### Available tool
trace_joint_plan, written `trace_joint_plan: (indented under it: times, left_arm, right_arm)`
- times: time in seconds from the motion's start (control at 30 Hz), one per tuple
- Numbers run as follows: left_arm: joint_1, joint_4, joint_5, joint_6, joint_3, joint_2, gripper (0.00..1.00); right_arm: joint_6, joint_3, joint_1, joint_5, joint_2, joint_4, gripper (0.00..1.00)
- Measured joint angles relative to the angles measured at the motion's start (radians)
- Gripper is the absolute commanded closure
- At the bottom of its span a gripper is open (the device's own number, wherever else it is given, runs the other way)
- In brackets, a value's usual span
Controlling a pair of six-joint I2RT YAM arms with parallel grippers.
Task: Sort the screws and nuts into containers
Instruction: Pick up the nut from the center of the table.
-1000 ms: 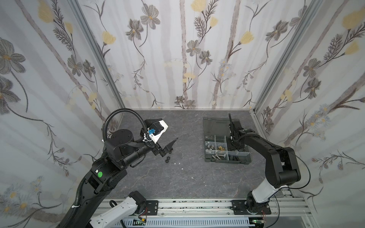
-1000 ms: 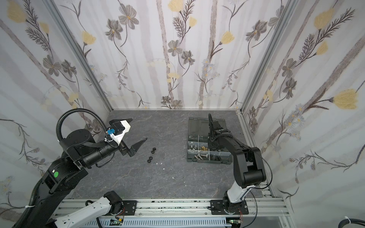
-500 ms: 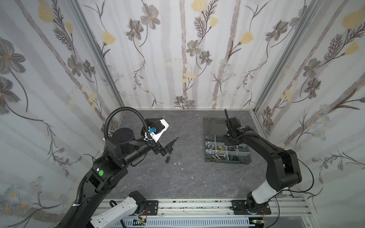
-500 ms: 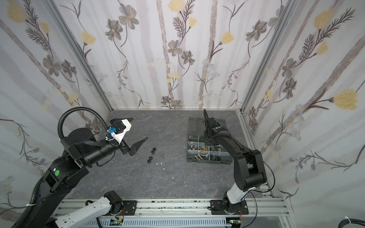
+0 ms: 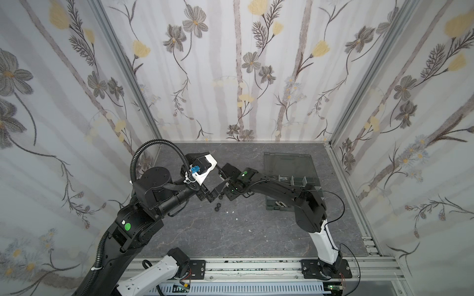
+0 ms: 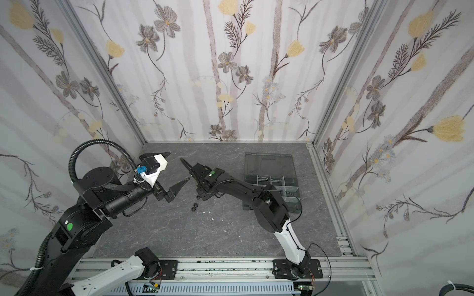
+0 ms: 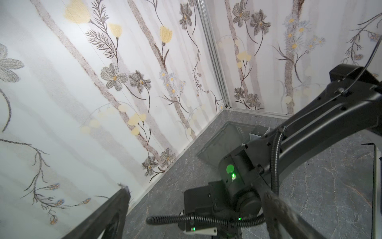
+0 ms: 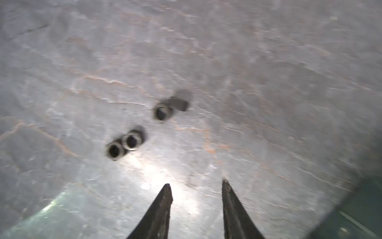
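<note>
Four dark nuts lie on the grey table: two touching pairs. My right gripper (image 8: pixel 196 182) (image 5: pixel 219 169) (image 6: pixel 183 163) hovers near them at mid-table, open, nothing between its fingers. My left gripper (image 7: pixel 196 189) (image 6: pixel 178 166) faces it from the left, wide open and empty, its nearer finger (image 5: pixel 221 184) almost at the right wrist. The open organizer box (image 5: pixel 287 164) (image 6: pixel 269 164) stands at the right; its containers (image 5: pixel 305 180) (image 6: pixel 282 184) are partly hidden by my right arm. Silver bits, perhaps screws (image 5: pixel 282 176), show in one.
A few white specks (image 5: pixel 229 212) lie on the table just right of the nuts. Patterned walls close in the back and both sides. An aluminium rail (image 5: pixel 256 266) with both arm bases runs along the front edge.
My right arm has swung left from over the organizer box to mid-table, near the nuts and the left gripper, and its jaws have opened wider. The left arm has hardly moved.
</note>
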Motion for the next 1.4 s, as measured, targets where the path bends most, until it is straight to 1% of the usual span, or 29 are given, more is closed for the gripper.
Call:
trace_joint_plan:
  times: [0.13, 0.23, 0.57, 0.73, 1.1, 1.4]
  left_arm:
    - [0.0, 0.0, -0.002, 0.001, 0.0, -0.009, 0.0]
    - [0.0, 0.0, -0.009, 0.001, 0.0, -0.015, 0.0]
    - [0.0, 0.0, -0.011, 0.001, 0.0, -0.021, 0.0]
    - [0.0, 0.0, -0.011, 0.001, 0.0, -0.021, 0.0]
    - [0.0, 0.0, -0.01, 0.001, 0.0, -0.023, 0.0]
    - [0.0, 0.0, -0.007, 0.001, -0.003, -0.026, 0.0]
  right_arm:
    - [0.02, 0.098, 0.037, -0.017, 0.088, -0.026, 0.58]
    - [0.039, 0.134, 0.046, -0.034, 0.123, -0.031, 0.56]
    - [0.071, 0.167, 0.061, -0.036, 0.182, -0.039, 0.55]
    - [0.079, 0.209, 0.058, -0.032, 0.218, -0.037, 0.55]
    - [0.086, 0.233, 0.058, -0.026, 0.254, -0.037, 0.59]
    - [0.09, 0.236, 0.06, -0.021, 0.27, -0.037, 0.65]
